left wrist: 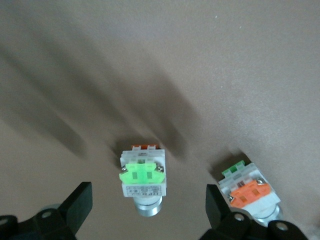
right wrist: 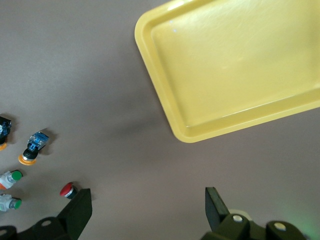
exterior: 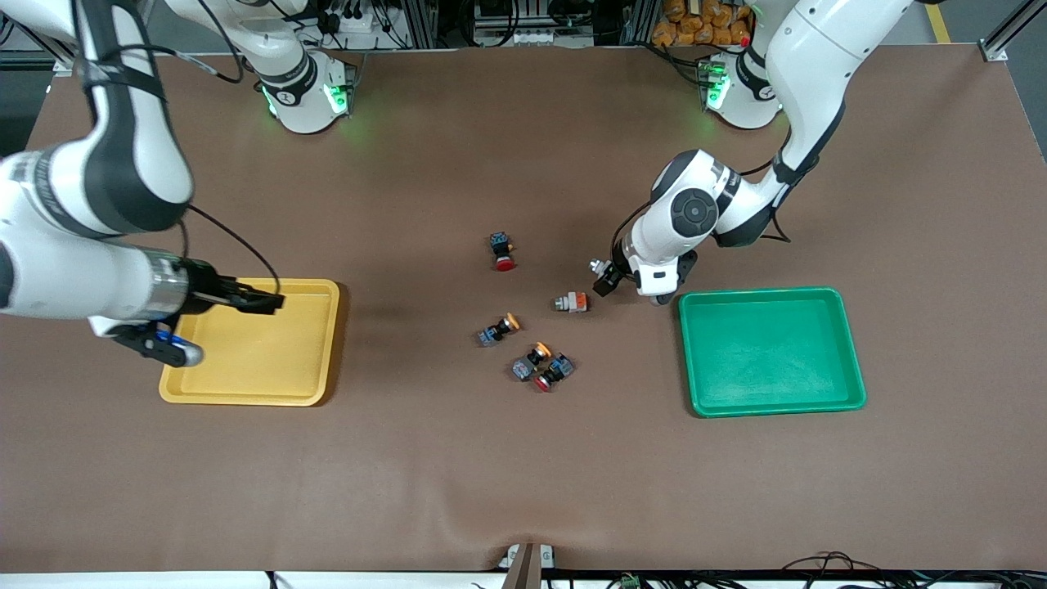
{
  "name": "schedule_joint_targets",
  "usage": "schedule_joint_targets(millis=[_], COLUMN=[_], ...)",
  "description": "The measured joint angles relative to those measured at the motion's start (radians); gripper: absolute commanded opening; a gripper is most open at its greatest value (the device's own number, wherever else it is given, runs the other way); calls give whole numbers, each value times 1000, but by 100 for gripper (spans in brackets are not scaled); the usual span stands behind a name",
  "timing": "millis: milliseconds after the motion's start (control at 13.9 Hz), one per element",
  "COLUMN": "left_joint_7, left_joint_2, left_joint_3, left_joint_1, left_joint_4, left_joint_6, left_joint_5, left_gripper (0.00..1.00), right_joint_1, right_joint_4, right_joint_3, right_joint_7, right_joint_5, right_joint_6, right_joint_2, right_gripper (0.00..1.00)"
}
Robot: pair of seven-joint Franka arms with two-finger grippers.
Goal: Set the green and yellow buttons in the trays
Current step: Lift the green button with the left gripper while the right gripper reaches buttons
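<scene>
My left gripper (exterior: pixel 608 276) is open low over the table, beside the green tray's (exterior: pixel 769 405) corner. In the left wrist view its fingers (left wrist: pixel 80 200) stand on either side of the silver-white green-blocked button (left wrist: pixel 142 182), apart from it. The orange-blocked silver button (left wrist: pixel 250 192) lies beside it, also in the front view (exterior: pixel 571 303). Two yellow-capped buttons (exterior: pixel 499 330) (exterior: pixel 533 358) lie nearer the front camera. My right gripper (exterior: pixel 262 301) is open and empty over the yellow tray's (exterior: pixel 245 397) rim; that tray also shows in the right wrist view (right wrist: pixel 230 75).
Two red-capped black-and-blue switches lie on the brown mat: one (exterior: pixel 503 252) farther from the front camera, one (exterior: pixel 553 374) touching a yellow-capped button. Both trays are empty. The right wrist view shows the button cluster, with a yellow-capped button (right wrist: pixel 32 147) and a red-capped switch (right wrist: pixel 67 190).
</scene>
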Motion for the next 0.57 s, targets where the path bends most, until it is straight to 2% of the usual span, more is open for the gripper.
schedule_joint_targets(millis=[72,143,215,287,430,502,574], left_joint_7=[0,0,0,0,0,0,0], left_joint_2=[12,24,35,44,57,60,61], left_joint_3=[0,0,0,1,3,6,9], left_joint_1=[-1,-2,-3,-3,-4,-4,-3], left_joint_4=[0,0,0,0,0,2,5], left_joint_6=[14,23,31,36,42,44,45], left_joint_5=[0,0,2,5,8,8,9], left_gripper=[96,87,73,54,9,0,0], right_joint_1=[17,33,46,59,93,115,137], right_joint_4=[0,0,0,0,0,0,-1], right_joint_3=[0,0,1,1,2,2,3], right_joint_7=[23,49,84,125,231,287,342], right_joint_5=[0,0,1,1,2,2,2], right_joint_6=[4,9,18,29,57,67,78], right_joint_2=[8,14,18,23,36,47,61], right_gripper=[100,100,100,100,100,100,100])
